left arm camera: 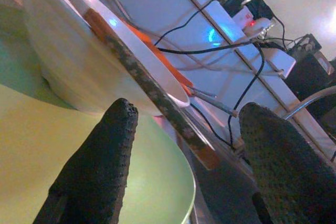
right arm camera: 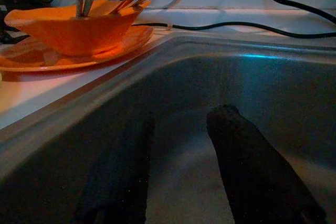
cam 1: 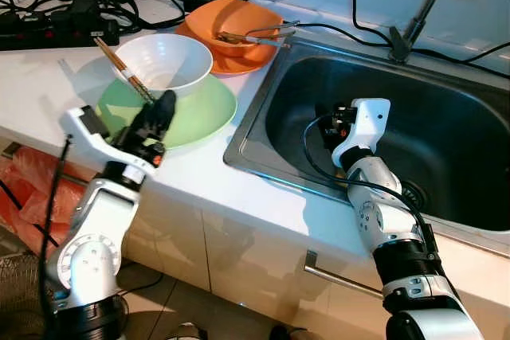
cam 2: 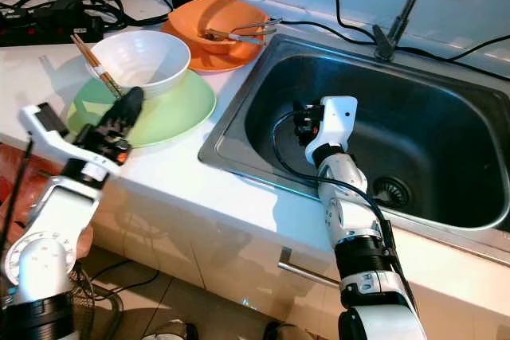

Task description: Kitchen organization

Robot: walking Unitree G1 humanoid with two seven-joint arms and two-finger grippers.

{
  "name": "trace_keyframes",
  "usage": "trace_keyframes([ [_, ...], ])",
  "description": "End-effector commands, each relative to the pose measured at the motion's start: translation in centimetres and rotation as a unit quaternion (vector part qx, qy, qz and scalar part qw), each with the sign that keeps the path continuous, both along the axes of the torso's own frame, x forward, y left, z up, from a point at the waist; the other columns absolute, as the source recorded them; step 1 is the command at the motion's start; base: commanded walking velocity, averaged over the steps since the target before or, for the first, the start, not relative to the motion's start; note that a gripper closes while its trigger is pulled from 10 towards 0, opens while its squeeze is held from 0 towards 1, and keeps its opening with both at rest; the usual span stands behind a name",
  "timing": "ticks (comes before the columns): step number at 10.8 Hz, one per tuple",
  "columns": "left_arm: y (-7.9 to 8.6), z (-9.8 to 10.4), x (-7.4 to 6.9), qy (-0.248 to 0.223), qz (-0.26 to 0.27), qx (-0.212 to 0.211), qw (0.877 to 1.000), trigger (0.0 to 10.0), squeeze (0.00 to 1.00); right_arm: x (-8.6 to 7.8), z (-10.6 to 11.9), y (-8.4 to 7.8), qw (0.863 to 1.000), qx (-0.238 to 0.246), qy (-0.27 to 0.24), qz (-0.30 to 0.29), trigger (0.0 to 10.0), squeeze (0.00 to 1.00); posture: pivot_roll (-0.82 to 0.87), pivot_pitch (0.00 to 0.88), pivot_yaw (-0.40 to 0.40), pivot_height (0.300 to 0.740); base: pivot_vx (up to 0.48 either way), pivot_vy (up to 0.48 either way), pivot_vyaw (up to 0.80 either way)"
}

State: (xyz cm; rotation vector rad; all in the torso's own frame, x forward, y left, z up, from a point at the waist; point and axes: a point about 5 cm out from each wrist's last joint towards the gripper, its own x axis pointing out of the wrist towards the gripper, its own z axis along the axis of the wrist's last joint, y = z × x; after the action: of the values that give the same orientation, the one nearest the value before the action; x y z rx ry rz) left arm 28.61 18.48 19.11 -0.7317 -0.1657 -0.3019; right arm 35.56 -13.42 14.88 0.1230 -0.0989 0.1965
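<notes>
- Reaching for the chopsticks [cam 1: 123, 68] is the step I judge to be in hand: my left gripper [cam 1: 157, 115] sits over the green plate [cam 1: 209, 117], its fingers spread wide with nothing between them yet
- From the left wrist view the near end of the chopsticks crosses the gap between the two fingers [left arm camera: 94, 166], while the far end sticks out past the rim of the white bowl [cam 1: 177, 53] that stands on the plate
- Next I would need to ease forward until the sticks sit well between the pads, then close gently (they are thin and may roll or scissor apart)
- My right gripper [right arm camera: 178, 156] points level over the sink [cam 1: 263, 93], fingers somewhat apart and empty; it is idle for now
- Behind the white bowl stands an orange bowl [cam 1: 231, 21] on an orange plate [cam 1: 239, 61], holding metal cutlery [cam 1: 255, 35]
- Room is tight: the white bowl's rim is just beside my left fingers, and the plate reaches close to the counter's front edge, so a push could shift it outward
- Cables [cam 1: 48, 21] crowd the back of the counter; the open way is up and toward me
</notes>
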Motion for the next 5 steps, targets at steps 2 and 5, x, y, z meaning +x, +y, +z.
trace_keyframes([
  [2,-0.56,-0.06,0.51,0.009,-0.008,-0.007,1.000,10.0,0.00,-0.16,0.07,-0.34,1.000,-0.001,-0.004,-0.008,10.0,0.00,0.07,0.105,-0.053,0.740,0.000,0.000,0.00],
  [5,-0.79,0.25,0.87,0.006,-0.004,-0.027,1.000,10.0,0.00,-0.34,-0.01,-0.46,1.000,0.000,-0.004,-0.010,10.0,0.00,0.06,0.105,-0.050,0.740,0.000,0.000,0.00],
])
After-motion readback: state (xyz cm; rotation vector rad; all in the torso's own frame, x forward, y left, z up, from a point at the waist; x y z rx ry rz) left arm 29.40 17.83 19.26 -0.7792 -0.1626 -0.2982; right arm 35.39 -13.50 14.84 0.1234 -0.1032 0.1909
